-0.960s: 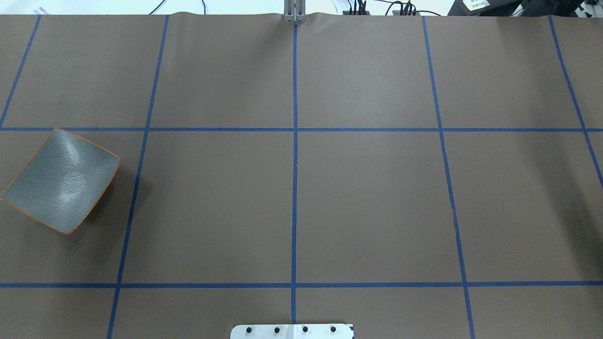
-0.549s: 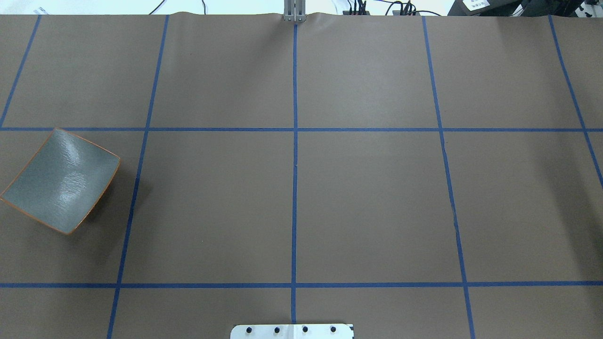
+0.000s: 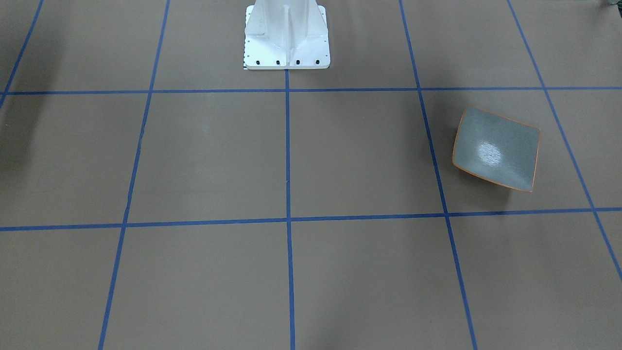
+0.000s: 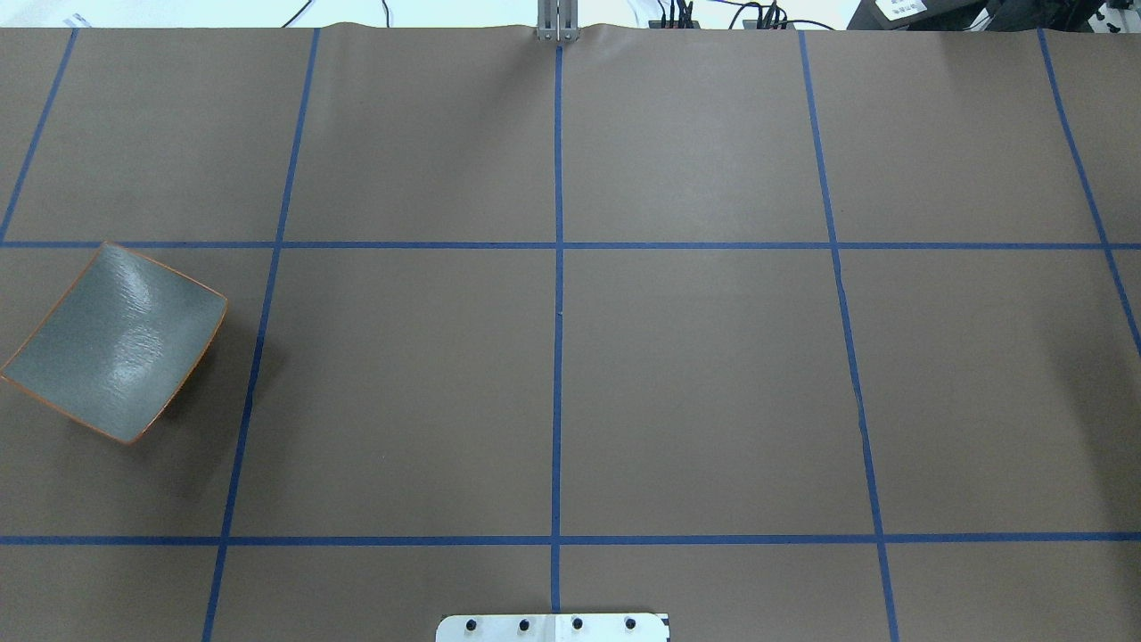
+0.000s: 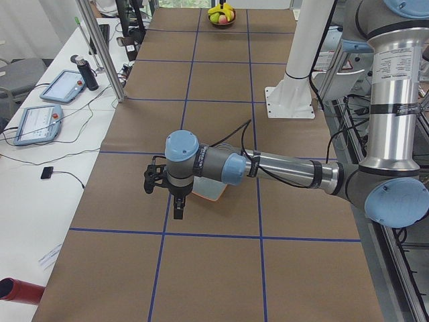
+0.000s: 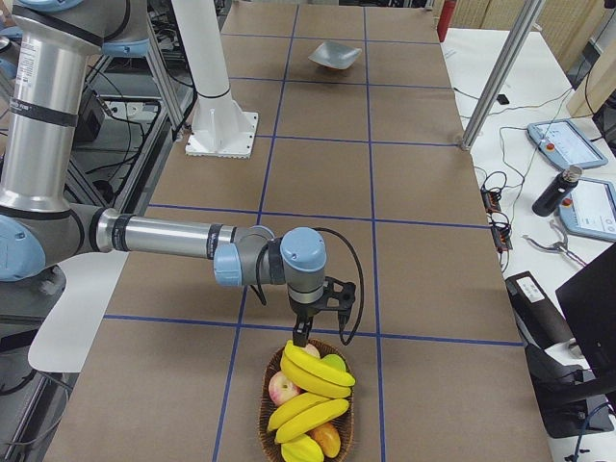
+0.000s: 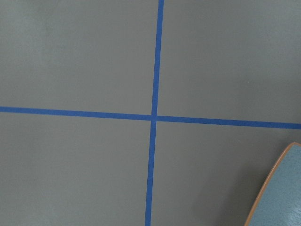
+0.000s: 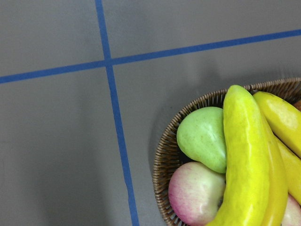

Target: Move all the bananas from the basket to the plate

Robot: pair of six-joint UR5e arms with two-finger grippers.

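Nothing on the table (image 4: 695, 374) had shifted over the last second in the overhead view — the plate (image 4: 116, 343) lay at the same slant near the robot's left edge, and it was bare.

By that showing, the task had barely begun: no banana had reached the plate, and every one was left to carry. The bananas (image 6: 313, 371), about four as far as could be counted, lay heaped in the basket (image 6: 262, 409) at the table's far right end, well apart from the plate. Sharing the basket were a green fruit (image 8: 202, 139) and a pink-and-cream apple (image 8: 195, 193), with an orange-tinged fruit low in the pile; these had no part in the job.

The right gripper (image 6: 301, 335) pointed down just over the basket's rim, close to the tip of the topmost banana. Whether its fingers were spread or closed could not be told from the side view, and the wrist camera showed no fingers. The left gripper (image 5: 177, 213) hung above the table beside the plate — its fingers, too, could not be judged. Neither appeared to hold anything.
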